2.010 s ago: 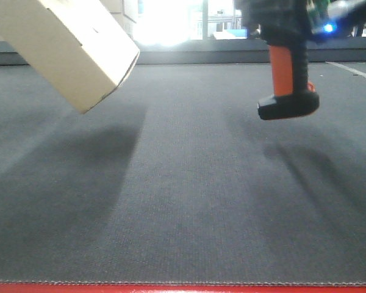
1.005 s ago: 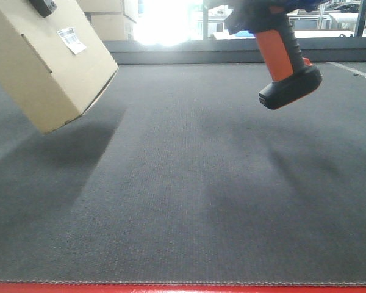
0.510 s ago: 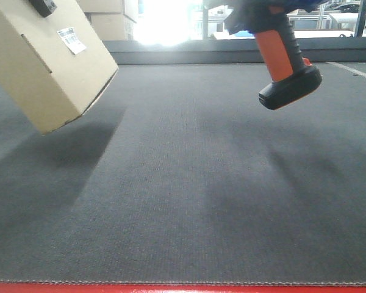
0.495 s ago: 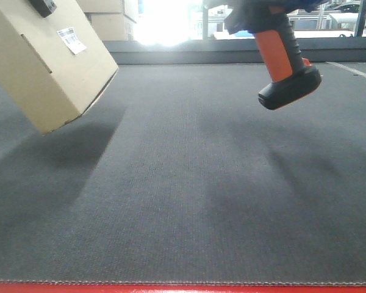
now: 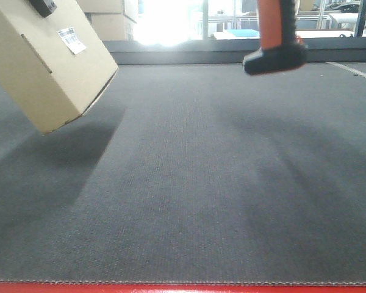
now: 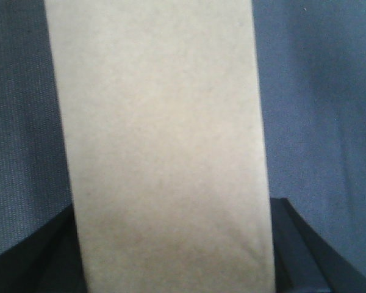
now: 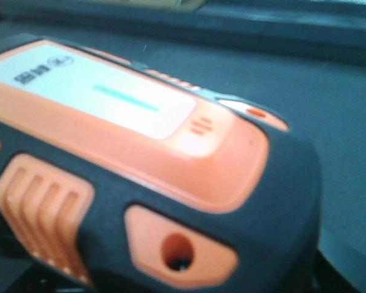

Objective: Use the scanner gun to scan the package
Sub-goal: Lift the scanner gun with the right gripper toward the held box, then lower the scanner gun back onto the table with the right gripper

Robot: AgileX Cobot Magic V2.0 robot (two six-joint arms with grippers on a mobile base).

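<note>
Tan cardboard, the package (image 5: 46,67) hangs tilted at the upper left of the front view, clear of the grey mat (image 5: 189,183). Its white barcode label (image 5: 71,40) sits on the upper sloping face, turned toward the middle of the scene. The left gripper (image 6: 174,210) grasps it: the wrist view shows a dark finger (image 6: 296,244) at each side of the box, against its walls.

The scanner gun (image 5: 274,43) hangs well apart at the upper right, its orange handle pointing down to the black base and its head cut off by the frame. The right gripper's fingers hold the scanner.

The step in hand looks like aiming. It would go best with the box held steady at this tilt and the scanner's front turned square to the label. The beam should also be kept off the stacked cartons (image 5: 107,21) behind.
</note>
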